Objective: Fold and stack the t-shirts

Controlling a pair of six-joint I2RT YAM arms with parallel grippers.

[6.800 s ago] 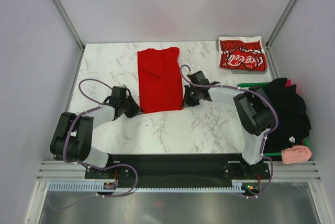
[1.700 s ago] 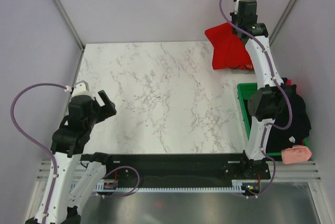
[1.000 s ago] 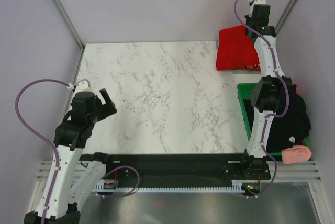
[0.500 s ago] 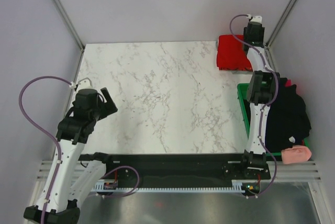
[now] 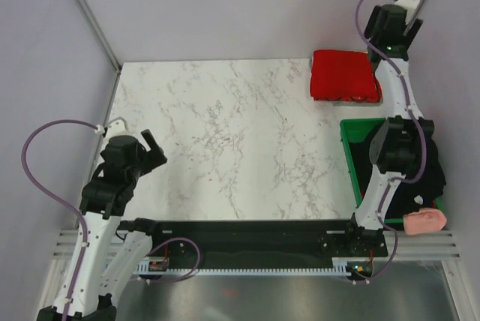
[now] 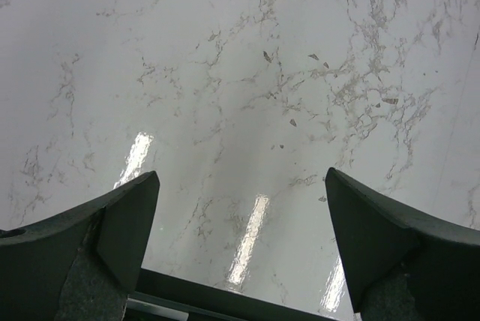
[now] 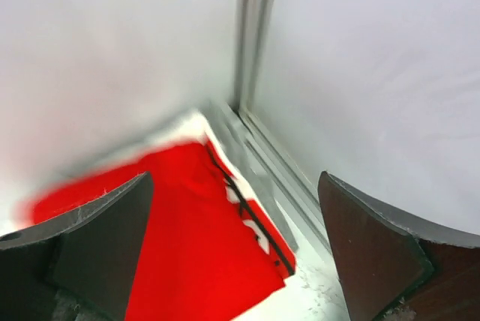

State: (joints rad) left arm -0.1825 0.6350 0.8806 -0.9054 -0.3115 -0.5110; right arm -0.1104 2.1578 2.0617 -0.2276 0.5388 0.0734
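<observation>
A plain red t-shirt (image 5: 341, 73), folded into a rectangle, lies on the red t-shirt with white print at the table's far right corner. Only the lower shirt's edge (image 5: 361, 98) shows beneath it. My right gripper (image 5: 397, 32) hangs above the stack's right side, open, nothing between its fingers. In the right wrist view, the plain red t-shirt (image 7: 172, 246) and the printed t-shirt's edge (image 7: 261, 237) lie below the open right gripper (image 7: 234, 186). My left gripper (image 5: 154, 148) hovers open over bare marble at the near left. The left wrist view shows the left gripper (image 6: 241, 178) holding nothing.
A green bin (image 5: 349, 148) at the right edge holds dark clothing (image 5: 412, 160), with a pink cloth (image 5: 424, 221) at its near end. Grey walls and a metal corner post (image 7: 251, 43) close in the stack's corner.
My right gripper has opened, let go of the plain red t-shirt onto the printed one and lifted away toward the corner. The left arm has shifted only slightly.
</observation>
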